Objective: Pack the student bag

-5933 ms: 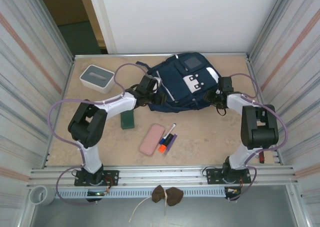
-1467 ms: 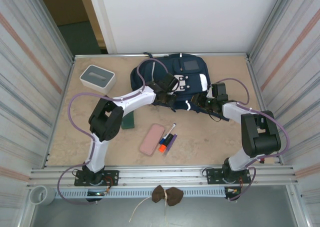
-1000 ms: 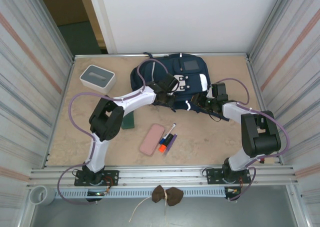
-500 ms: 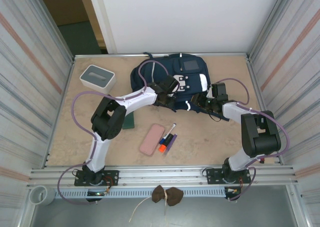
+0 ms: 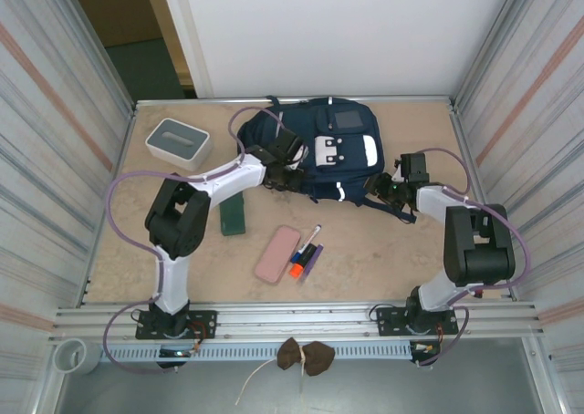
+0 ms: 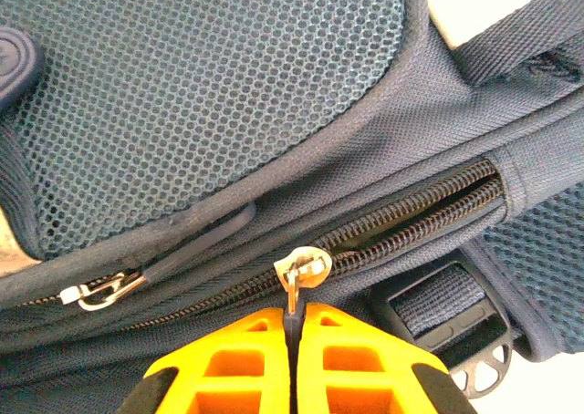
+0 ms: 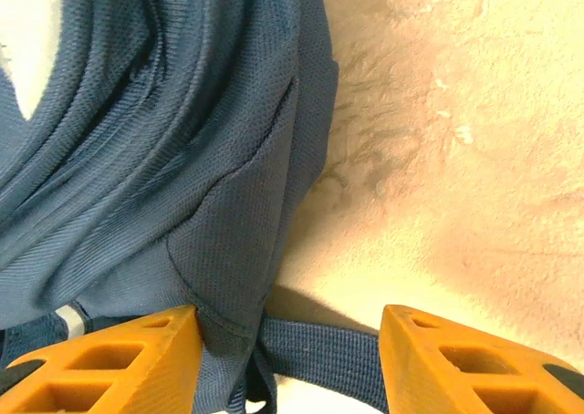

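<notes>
Here, student bag (image 5: 310, 127) on beige tabletop (image 5: 383, 250); corrugated walls (image 5: 55, 113), white backboard (image 5: 347, 31).

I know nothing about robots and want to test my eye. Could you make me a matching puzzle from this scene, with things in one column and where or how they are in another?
Things:
1. left claw
2. right claw
3. white-and-grey rectangular box
4. flat pink pencil case

Places or states:
A. far left corner of the table
B. open, at the edge of the navy blue fabric backpack
C. lying beside the marker pens
D. shut on a silver zipper pull

Pairs: 1-D, 2-B, 3-A, 4-C.
</notes>
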### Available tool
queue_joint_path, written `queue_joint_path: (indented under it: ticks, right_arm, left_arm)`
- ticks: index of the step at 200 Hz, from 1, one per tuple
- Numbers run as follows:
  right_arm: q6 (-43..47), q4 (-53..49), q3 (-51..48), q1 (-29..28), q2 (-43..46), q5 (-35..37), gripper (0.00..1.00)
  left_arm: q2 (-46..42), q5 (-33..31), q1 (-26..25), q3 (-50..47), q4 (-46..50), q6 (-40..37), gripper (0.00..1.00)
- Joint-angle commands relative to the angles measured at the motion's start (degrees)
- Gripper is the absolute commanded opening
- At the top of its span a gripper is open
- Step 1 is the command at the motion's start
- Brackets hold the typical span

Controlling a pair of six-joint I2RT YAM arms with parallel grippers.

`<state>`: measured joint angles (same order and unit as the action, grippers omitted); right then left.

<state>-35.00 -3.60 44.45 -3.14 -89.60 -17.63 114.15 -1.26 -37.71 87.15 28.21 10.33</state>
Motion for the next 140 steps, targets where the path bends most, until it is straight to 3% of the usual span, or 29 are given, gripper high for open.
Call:
queue_joint_path:
  ticks: [1,59,96,140]
  right_arm:
    - [1.82,-2.92,0.51,-1.62,5.08,1.21,0.55]
    - [-1.97,-3.87,1.12,-13.2,11.24,8.64,0.58]
    - [-8.19,-0.74,5.08,-16.19,5.27,6.57,0.5]
    - [-12.69,3.6,8.04,-17.28,-1.96,4.77,0.48]
  left_arm:
    - [-4.13,4.38,0.36,-0.82,-1.83,-0.07,0.0]
    - [-5.51,11.72,-0.5,-1.37,-5.36,1.83,0.0]
    - [-5.69,12.85,-1.64,-1.54,-6.53,2.25,0.0]
    - [-5.25,13.64,-2.45,-1.72,-7.35,2.0,0.0]
